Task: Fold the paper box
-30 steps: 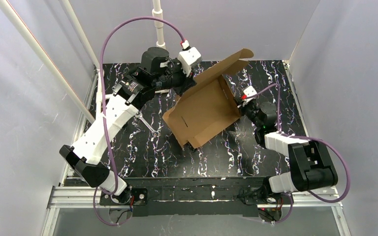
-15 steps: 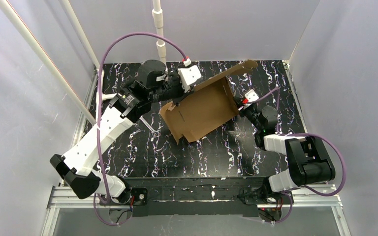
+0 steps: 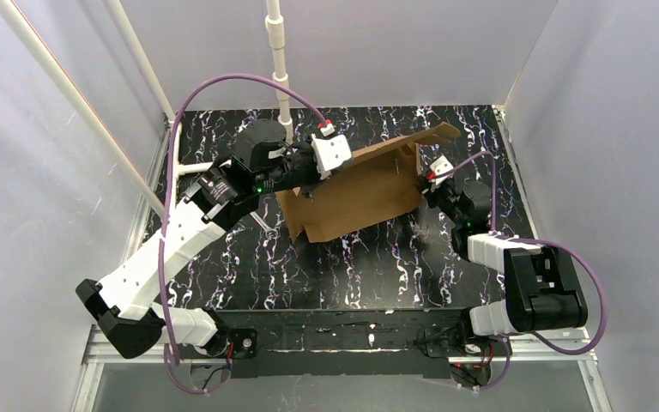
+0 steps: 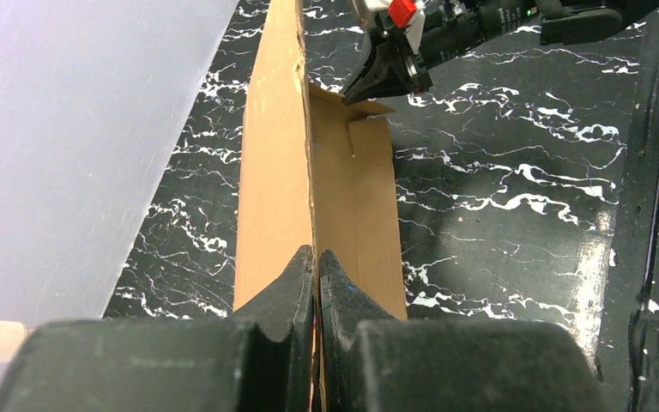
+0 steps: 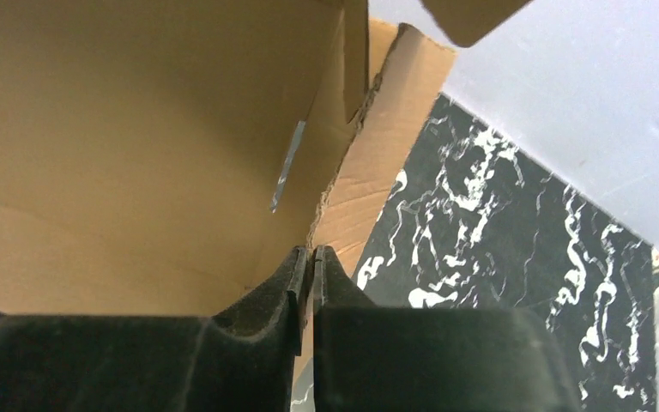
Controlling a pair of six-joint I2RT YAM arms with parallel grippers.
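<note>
The box (image 3: pixel 356 193) is matt brown corrugated cardboard, its cut edges rough and fluted. The counter (image 3: pixel 369 266) is glossy black with white marble veining. The left gripper (image 4: pixel 317 257) and right gripper (image 5: pixel 311 255) look like matt black, faintly grainy plastic.

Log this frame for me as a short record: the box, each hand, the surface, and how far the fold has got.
object: paper box, plain brown cardboard, held up at a tilt between the two arms
left hand: shut on a thin edge at the box's left end
right hand: shut on a panel edge at the box's right end
surface: table, black with white marbling; cannot tell if the box touches it
fold state: partly formed, side panels raised, inside still open, not closed
</note>
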